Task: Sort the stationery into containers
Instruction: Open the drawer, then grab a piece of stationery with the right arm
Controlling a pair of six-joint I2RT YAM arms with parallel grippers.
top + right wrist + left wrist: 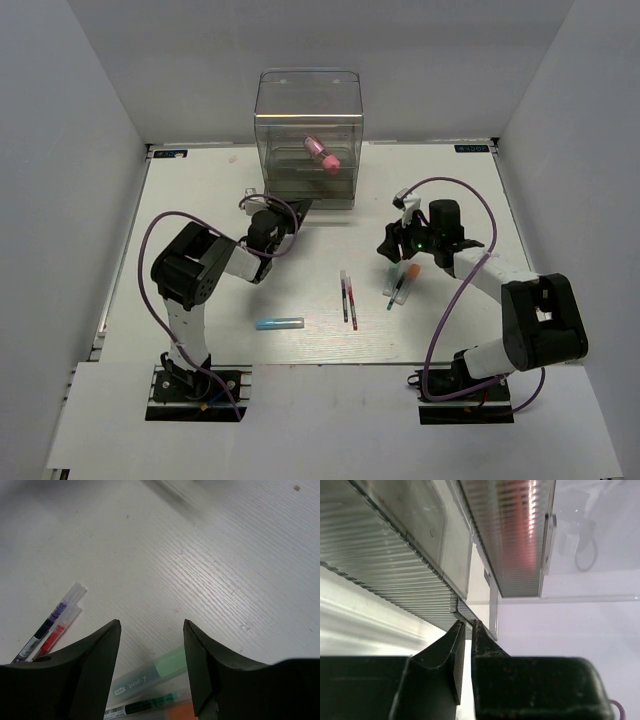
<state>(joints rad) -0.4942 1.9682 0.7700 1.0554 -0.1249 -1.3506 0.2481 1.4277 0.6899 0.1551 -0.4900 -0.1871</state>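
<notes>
Noting arm states first. Left pincer (468, 626): fingers pressed almost together on a thin clear drawer lip (457, 609) low on the clear organiser (308, 120). Only a sliver of gap shows between them, and the lip runs into it. Right pincer (152, 625): spread wide, empty, hovering low over the worktop (210, 570), well apart from the organiser.

Stationery positions:
- Stubby pink cylinder (322, 153): inside the see-through upper compartment, lying tilted.
- Light blue stick (279, 323): alone on the worktop, near the left arm's base.
- Purple pen (49, 621) and red pen (56, 636): side by side, mid-worktop.
- Pale green marker (150, 674), thin green pen (145, 706) and orange-capped marker (172, 712): bunched together just under the right pincer.

One item stowed, six out. The task looks early.

Judgement: the step in hand looks like the left arm opening a drawer while the right arm lines up on the bunch.

Risks from here:
1. The lip is thin and looks slick. A shallow pinch could slide off on the pull and leave the drawer shut.
2. The organiser is tall and nothing steadies it. A stiff drawer could drag or tip the whole box toward the arms.
3. The three bunched items lie very close together. Spread fingers coming down could catch two at once, or nudge a round marker so that it rolls away.
4. The left arm sits in front of the drawers. A delivery by the right arm could cross its path.
</notes>
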